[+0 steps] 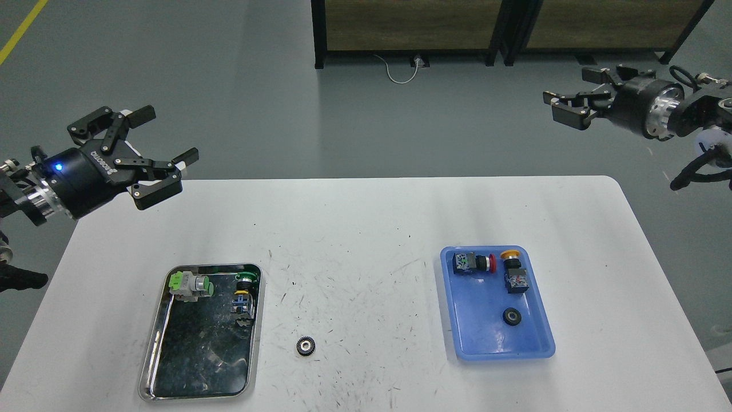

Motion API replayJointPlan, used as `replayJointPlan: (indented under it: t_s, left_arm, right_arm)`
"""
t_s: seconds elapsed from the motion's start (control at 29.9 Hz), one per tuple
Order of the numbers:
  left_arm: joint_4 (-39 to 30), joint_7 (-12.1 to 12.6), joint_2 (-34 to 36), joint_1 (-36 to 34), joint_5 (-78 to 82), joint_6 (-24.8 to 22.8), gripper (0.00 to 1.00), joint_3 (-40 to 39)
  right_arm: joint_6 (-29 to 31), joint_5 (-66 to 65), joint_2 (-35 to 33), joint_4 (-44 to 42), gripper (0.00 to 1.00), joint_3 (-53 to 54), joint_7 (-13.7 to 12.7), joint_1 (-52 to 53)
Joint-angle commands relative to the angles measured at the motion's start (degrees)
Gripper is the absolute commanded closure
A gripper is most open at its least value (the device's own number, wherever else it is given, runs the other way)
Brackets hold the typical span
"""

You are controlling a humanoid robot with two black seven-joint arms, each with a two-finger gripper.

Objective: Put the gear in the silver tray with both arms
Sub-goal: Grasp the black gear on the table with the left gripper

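A small black gear [306, 345] with a silver hub lies on the white table, just right of the silver tray [150, 366]. A second black gear [511, 316] lies in the blue tray [537, 343]. The silver tray holds a green-and-silver switch [190, 284] and a green-topped button part [246, 292] at its far end. My left gripper [154, 154] is open and empty, raised above the table's far left corner. My right gripper [572, 100] is open and empty, high beyond the table's far right edge.
The blue tray also holds a red-button switch [472, 262] and a yellow-button switch [513, 271]. Behind the table lie grey floor, dark framed panels [412, 26] and a white cable [400, 71]. The table [366, 229] runs on past the bottom of the view.
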Motion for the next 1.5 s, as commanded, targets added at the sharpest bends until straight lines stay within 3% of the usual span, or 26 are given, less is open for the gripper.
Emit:
replayJointPlan:
  t_s: [0.0,0.17,0.7,1.24,1.47]
  left_arm:
    - [-3.8,0.0,-1.0,1.6,2.6,0.0,0.01,2.5]
    - [-5.2,0.0,-3.7,5.4,5.3,0.1,0.01,3.9]
    - [-4.9,0.0,-10.3,18.4,16.1,1.2,0.01,3.7]
    - [4.7,0.0,-22.6,19.1,19.9,6.1,0.0,6.9]
    - [7.6,2.4,-24.2,18.8,21.3,6.5,0.0,9.2]
  right_arm:
    - [-1.1,0.7,-0.8,0.0,0.14,0.7,0.0,0.0]
    - [-1.3,2.2,-0.9,0.0,0.02,0.8,0.4,0.3]
    - [-2.2,2.4,0.2,-1.9,0.01,0.4,0.0,0.5]
    - [-2.8,2.2,1.3,-2.7,0.01,-0.1,-0.2,0.6]
    - [-2.8,2.0,1.9,-3.5,0.01,-0.1,-0.2,0.5]
